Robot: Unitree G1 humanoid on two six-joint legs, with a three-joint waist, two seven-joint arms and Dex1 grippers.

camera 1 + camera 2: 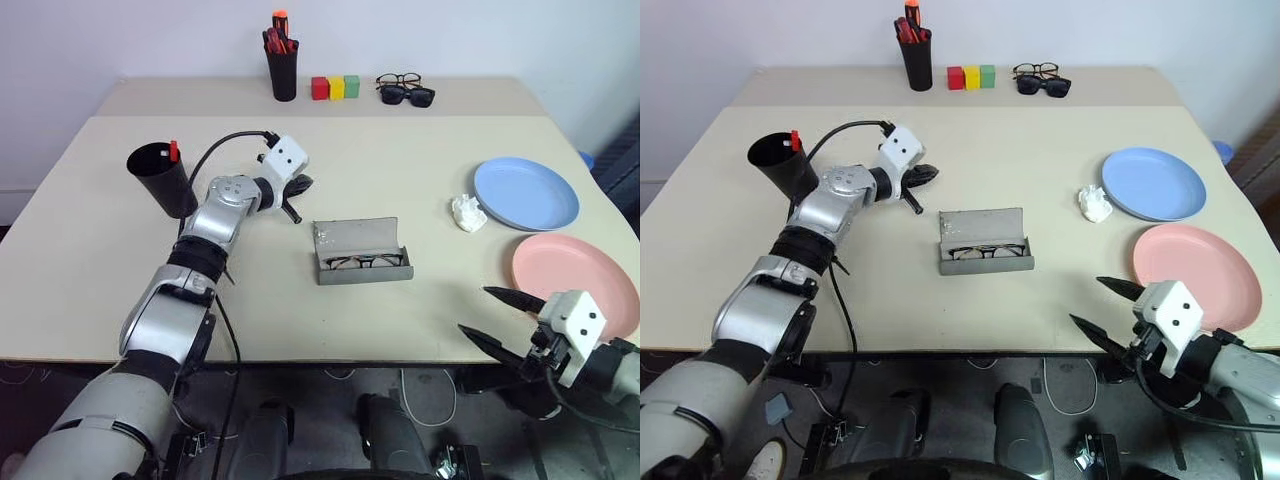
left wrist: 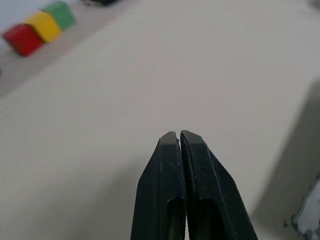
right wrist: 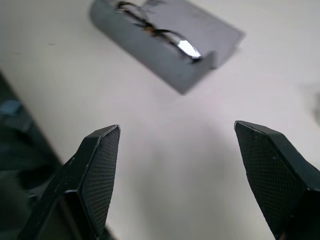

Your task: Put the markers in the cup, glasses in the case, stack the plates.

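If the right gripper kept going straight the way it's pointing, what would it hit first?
Probably the open grey case holding the glasses: the right gripper, jaws wide, looks across bare table toward it. Depth is uncertain.

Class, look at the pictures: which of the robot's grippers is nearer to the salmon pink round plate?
The right. The right gripper hangs open at the table's near edge, just beside the salmon pink round plate. The left gripper, shut, is far across the table, beyond the open grey spectacle case.
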